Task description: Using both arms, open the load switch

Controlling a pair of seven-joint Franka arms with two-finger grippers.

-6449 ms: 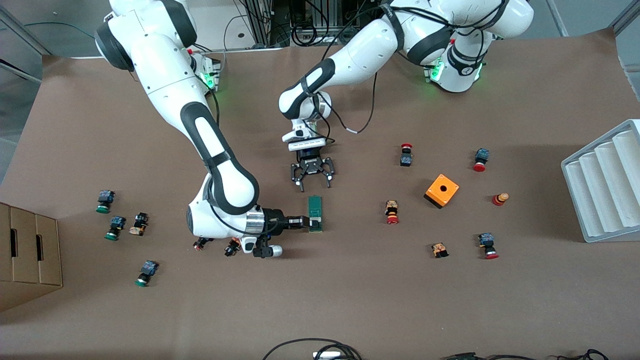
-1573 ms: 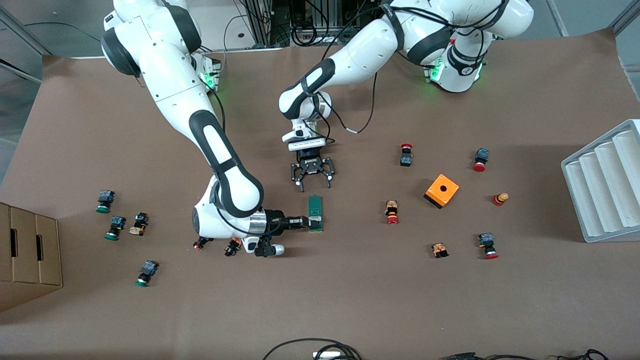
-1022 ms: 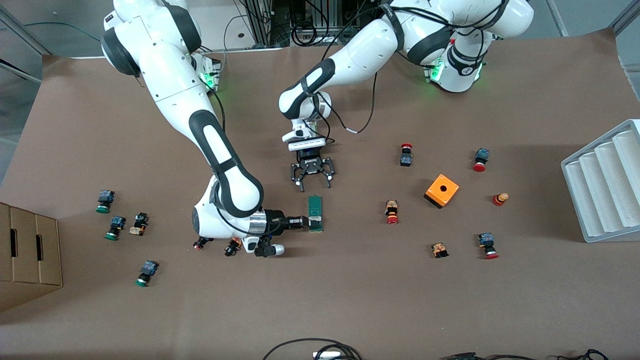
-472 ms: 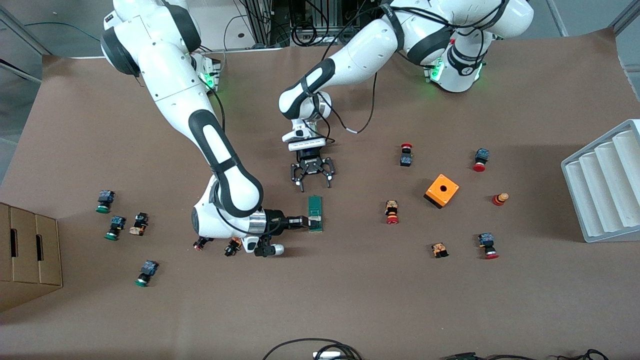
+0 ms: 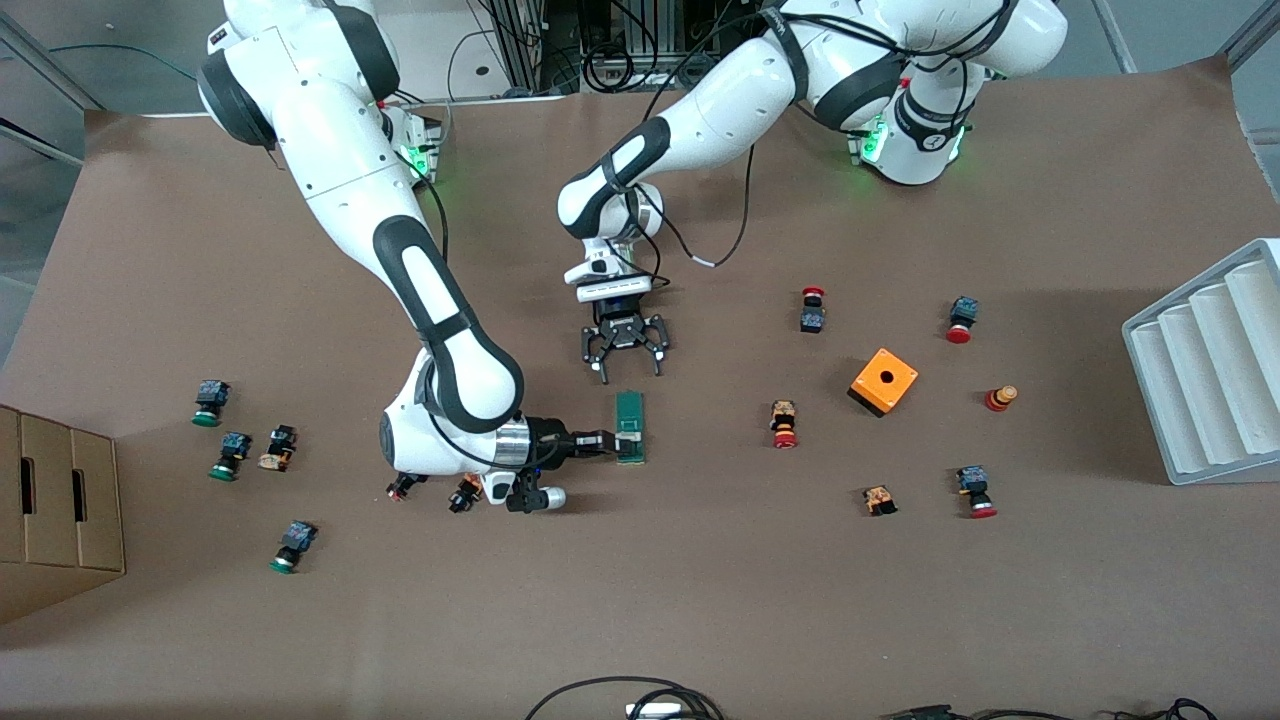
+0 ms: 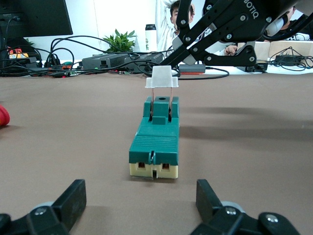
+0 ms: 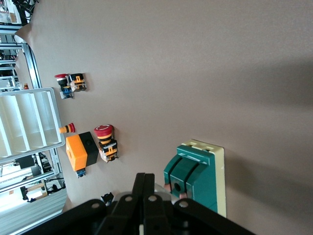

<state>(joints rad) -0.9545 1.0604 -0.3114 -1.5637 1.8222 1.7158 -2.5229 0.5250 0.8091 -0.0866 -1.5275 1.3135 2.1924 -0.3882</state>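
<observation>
Front view first: the narrow green plastic load switch (image 5: 630, 427) lies on the brown paper-covered table (image 5: 700, 600) near its middle, long axis running twelve to six. The right gripper (image 5: 607, 441) comes in from nine o'clock, fingers pressed together on the small white handle piece (image 5: 629, 436) at the switch's nearer end. The left gripper (image 5: 626, 352) hangs just off the switch's twelve o'clock end, jaws spread wide and holding nothing, not touching the block. At three o'clock, well apart, sit a red-capped push-button (image 5: 783, 424) and an orange square box with a hole (image 5: 884, 381); two small buttons (image 5: 464, 493) lie close under the right arm's wrist.

Left wrist view: the switch faces the camera end-on, its white handle (image 6: 162, 77) standing up on two thin metal legs. The left gripper's black fingertips (image 6: 73, 197) flank the frame, well apart, short of the cream base.

Right wrist view: the closed black fingers (image 7: 144, 192) meet just beside the green body (image 7: 193, 177).

Risk, as a judgement: the block is unbraced, so any pull on the handle may drag or tip the whole switch instead of opening it; the closed fingertips could also slip off the white handle. Open room is generous toward six o'clock; the right wrist could nudge the nearby buttons.
</observation>
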